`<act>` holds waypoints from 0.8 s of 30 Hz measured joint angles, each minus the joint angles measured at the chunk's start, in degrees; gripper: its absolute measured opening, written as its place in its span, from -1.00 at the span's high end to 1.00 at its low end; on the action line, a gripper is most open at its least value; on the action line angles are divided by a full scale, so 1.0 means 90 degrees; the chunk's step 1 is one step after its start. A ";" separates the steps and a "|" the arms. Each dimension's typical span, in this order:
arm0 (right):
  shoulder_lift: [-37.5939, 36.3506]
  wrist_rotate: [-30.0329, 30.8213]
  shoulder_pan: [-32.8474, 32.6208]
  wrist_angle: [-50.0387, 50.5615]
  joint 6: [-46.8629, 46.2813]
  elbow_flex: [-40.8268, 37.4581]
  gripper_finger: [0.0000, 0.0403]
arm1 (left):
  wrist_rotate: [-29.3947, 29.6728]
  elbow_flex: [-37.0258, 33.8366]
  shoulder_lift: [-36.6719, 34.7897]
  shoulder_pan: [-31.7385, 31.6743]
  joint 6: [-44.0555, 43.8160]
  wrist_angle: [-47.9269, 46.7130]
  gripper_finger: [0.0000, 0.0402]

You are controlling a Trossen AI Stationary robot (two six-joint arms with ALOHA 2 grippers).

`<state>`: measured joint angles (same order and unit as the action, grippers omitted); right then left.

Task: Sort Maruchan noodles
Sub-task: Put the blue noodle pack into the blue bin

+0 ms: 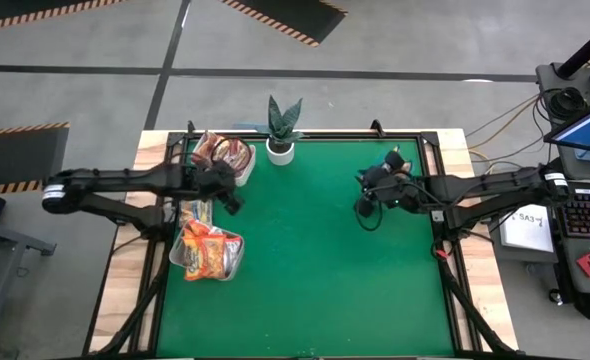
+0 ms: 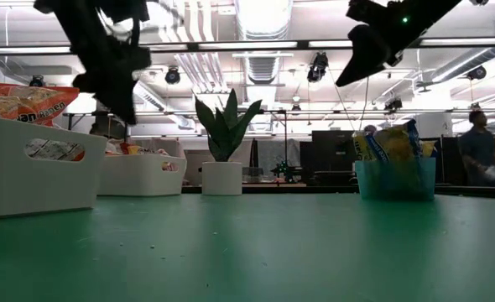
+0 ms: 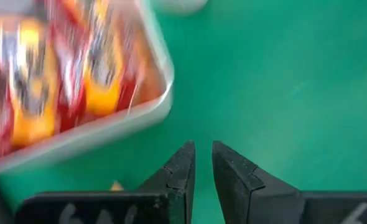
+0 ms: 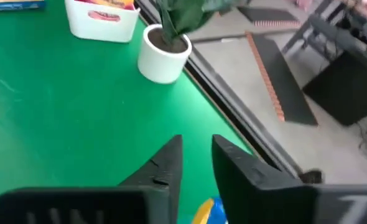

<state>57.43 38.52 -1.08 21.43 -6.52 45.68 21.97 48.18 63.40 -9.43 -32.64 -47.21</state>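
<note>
Green bench lies bare in the middle; the noodles (image 1: 208, 252) sit sorted in white trays (image 1: 237, 258) by the left end effector (image 3: 202, 163), narrow and empty. Right end effector (image 4: 196, 155), nearly closed, holds nothing; both should retreat high, clear of the trays.

We see a green table mat (image 1: 325, 270) filling the middle of the high view, framed by a pale wooden border (image 1: 480, 290). At the upper centre of the mat stands a small plant (image 1: 282, 122) in a white pot (image 1: 280, 152). In the low view the same plant rises at centre frame, with two white trays (image 2: 38, 168) at the left and a teal bin (image 2: 395, 179) at the right. A person (image 2: 481, 151) shows blurred at the far right of that view. At the right edge of the high view we find a keyboard (image 1: 587, 212) and a laptop screen (image 1: 587, 135). Striped floor tape (image 1: 275, 20) runs along the top.
</note>
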 joint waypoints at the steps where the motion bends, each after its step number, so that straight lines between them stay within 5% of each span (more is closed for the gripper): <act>1: 0.0000 0.0004 0.0000 -0.0157 0.0108 -0.0051 0.71 | -0.0109 0.0000 0.0082 -0.0129 -0.0133 -0.0222 0.81; 6: 0.0000 -0.0012 0.0000 -0.0939 0.0731 -0.0125 0.93 | -0.0386 0.0000 0.0583 -0.0722 -0.0466 -0.1338 0.81; 13: -0.0027 -0.0168 0.0039 -0.0895 0.0854 -0.0132 0.96 | -0.0524 0.0000 0.1368 -0.1102 -0.0486 -0.2168 0.81; 24: -0.0027 -0.0169 0.0041 -0.0893 0.0971 -0.0146 0.96 | -0.0434 0.0002 0.2247 -0.1164 -0.0435 -0.2216 0.81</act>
<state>57.19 37.00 -0.71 13.39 2.23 44.36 18.06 48.20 83.63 -19.90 -36.56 -67.16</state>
